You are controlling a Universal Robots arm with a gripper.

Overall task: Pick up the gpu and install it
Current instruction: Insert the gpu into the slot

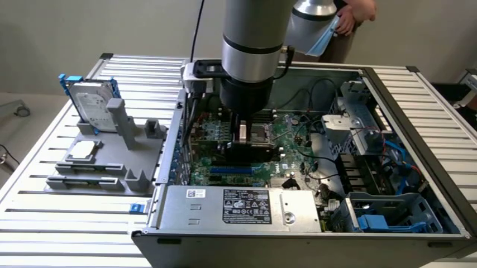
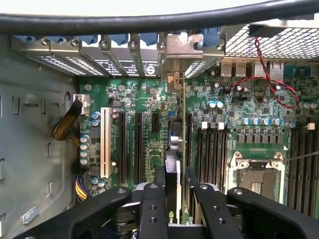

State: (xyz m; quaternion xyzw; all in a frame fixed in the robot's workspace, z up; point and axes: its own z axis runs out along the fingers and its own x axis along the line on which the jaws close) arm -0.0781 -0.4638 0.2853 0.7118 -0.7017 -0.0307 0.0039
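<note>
Install step in hand, lift already done: the pincer [image 2: 174, 185] is clamped on the gpu [image 2: 172, 160], one finger on each face. The card stands on edge, upright, over the motherboard [image 2: 149, 112] inside the open case [image 1: 417, 106]. In the wrist view the card is edge-on, running away from the pincer toward the rear wall. A silver bracket [image 2: 182, 49] there sits among the row of slot covers and stands a little proud of them; I take it for the card's own. The card's lower edge lies along the black expansion slots. Whether it is touching a slot or just above one, I cannot tell. By my reading, seating calls for the edge square along one slot, the bracket lined up with its rear opening, and a straight, even push with no tilt. The memory slots and the open socket [image 2: 256, 180] lie close on one side, so there is little room for drift. Arm [image 1: 253, 39]: centre top of the exterior view, wrist vertical, reaching straight down into the case, pincer low over the board. On the table [image 1: 67, 223], at the exterior view's left, a grey holder [image 1: 111, 167] carries a hard drive [image 1: 93, 105] and a small chip [image 1: 84, 148], well apart from the work. A person's hand [image 1: 358, 14] shows at upper right, behind the case.
</note>
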